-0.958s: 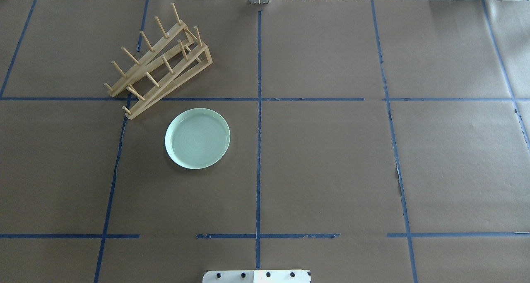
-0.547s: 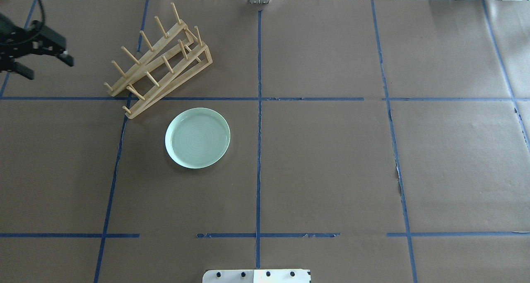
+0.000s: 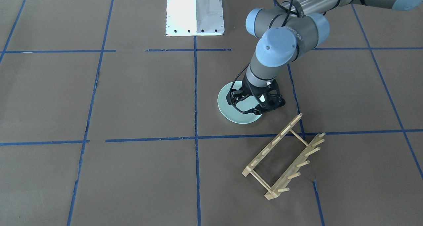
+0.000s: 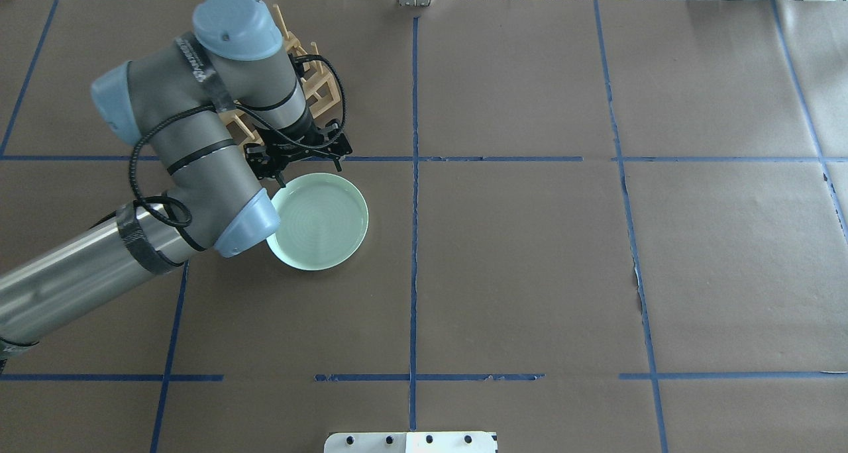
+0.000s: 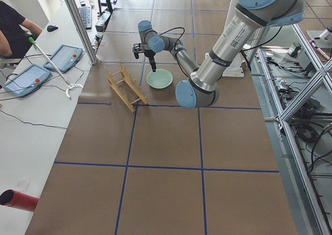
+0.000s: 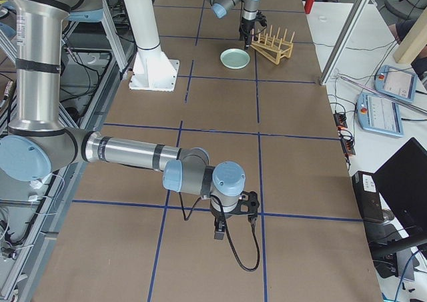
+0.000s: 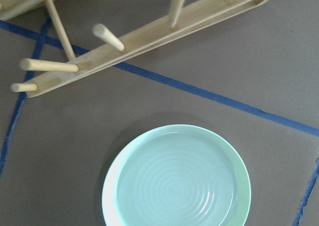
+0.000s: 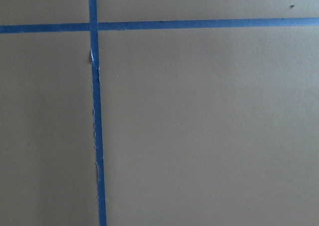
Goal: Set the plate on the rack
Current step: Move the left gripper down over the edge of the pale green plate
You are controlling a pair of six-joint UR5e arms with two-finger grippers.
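Observation:
The pale mint-green plate lies flat on the brown paper; it also shows in the front view and in the left wrist view. The wooden rack stands just beyond it, partly hidden by my left arm in the overhead view. Its pegged rail fills the top of the left wrist view. My left gripper is open and empty, hovering over the plate's far rim on the rack side. My right gripper shows only in the exterior right view, far from both, and it is open.
The robot's white base plate sits at the near table edge. Blue tape lines grid the brown paper. Beside the table's far edge are tablets and a seated operator.
My left arm has swept in from the table's far left edge to over the plate's far rim, now covering part of the rack. Plate and rack have not moved.

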